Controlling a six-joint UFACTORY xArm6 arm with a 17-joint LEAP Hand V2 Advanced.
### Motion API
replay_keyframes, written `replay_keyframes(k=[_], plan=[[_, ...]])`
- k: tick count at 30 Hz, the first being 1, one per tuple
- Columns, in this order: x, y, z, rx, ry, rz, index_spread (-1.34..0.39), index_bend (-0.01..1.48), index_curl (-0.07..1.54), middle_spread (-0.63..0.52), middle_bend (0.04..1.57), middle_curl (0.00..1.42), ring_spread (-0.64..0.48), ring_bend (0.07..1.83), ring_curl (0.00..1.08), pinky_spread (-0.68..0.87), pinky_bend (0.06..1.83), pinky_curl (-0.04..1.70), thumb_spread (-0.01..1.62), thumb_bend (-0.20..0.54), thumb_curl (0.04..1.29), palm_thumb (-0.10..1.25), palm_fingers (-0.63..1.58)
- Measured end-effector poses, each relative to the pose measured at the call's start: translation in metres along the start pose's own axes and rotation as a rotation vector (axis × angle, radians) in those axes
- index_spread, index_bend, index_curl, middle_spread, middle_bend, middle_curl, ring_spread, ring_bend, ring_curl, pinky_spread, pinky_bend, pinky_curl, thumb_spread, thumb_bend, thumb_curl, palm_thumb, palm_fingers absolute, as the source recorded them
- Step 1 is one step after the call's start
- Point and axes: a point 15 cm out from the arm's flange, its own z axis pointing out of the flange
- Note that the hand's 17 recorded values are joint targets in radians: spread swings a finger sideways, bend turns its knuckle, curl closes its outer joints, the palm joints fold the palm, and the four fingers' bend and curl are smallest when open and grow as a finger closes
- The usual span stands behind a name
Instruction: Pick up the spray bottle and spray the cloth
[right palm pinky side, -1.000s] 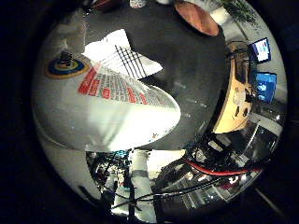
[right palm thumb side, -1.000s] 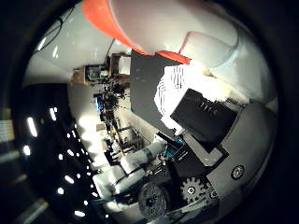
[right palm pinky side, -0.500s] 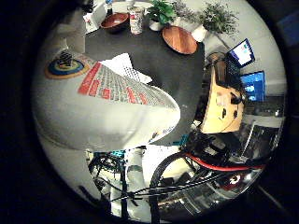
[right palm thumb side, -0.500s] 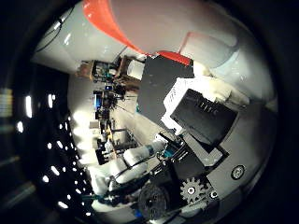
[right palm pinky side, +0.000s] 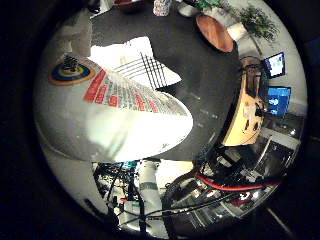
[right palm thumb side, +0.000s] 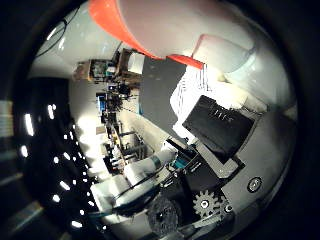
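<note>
The spray bottle (right palm pinky side: 110, 110) has a white body with a printed red and blue label and fills much of the right little finger side palm view, close against the palm. Its orange top (right palm thumb side: 125, 25) shows in the right thumb side palm view. My right hand (right palm thumb side: 220, 130) is shut on the bottle, with its black and white fingers curled beside it. It holds the bottle above the dark table (right palm pinky side: 205, 85). The cloth (right palm pinky side: 130, 60) is white with black stripes and lies flat on the table beyond the bottle. It also shows past the fingers in the thumb side view (right palm thumb side: 183, 95).
A round wooden plate (right palm pinky side: 212, 32) and potted plants (right palm pinky side: 255, 15) sit at the table's far edge. A pale wooden object (right palm pinky side: 246, 112) and two lit screens (right palm pinky side: 279, 98) stand beside the table. Robot parts and a cluttered room (right palm thumb side: 120, 110) show beyond.
The whole picture has shifted, so the hand has turned with the bottle. The cloth now shows more fully under the bottle. The bottle stays fixed against the palm.
</note>
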Motion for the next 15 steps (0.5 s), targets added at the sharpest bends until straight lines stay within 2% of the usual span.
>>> replay_keyframes(k=[6, 15], plan=[[-0.003, 0.000, -0.019, 0.031, 0.003, -0.010, -0.27, 1.15, 0.69, -0.18, 1.35, 0.68, -0.22, 1.41, 0.63, -0.31, 1.30, 0.65, 0.56, -0.016, 1.08, 1.05, 1.21], [-0.027, 0.011, -0.125, 0.240, -0.009, -0.050, -0.27, 1.15, 0.68, -0.18, 1.34, 0.68, -0.22, 1.42, 0.63, -0.31, 1.30, 0.65, 0.57, -0.016, 1.08, 1.05, 1.21]])
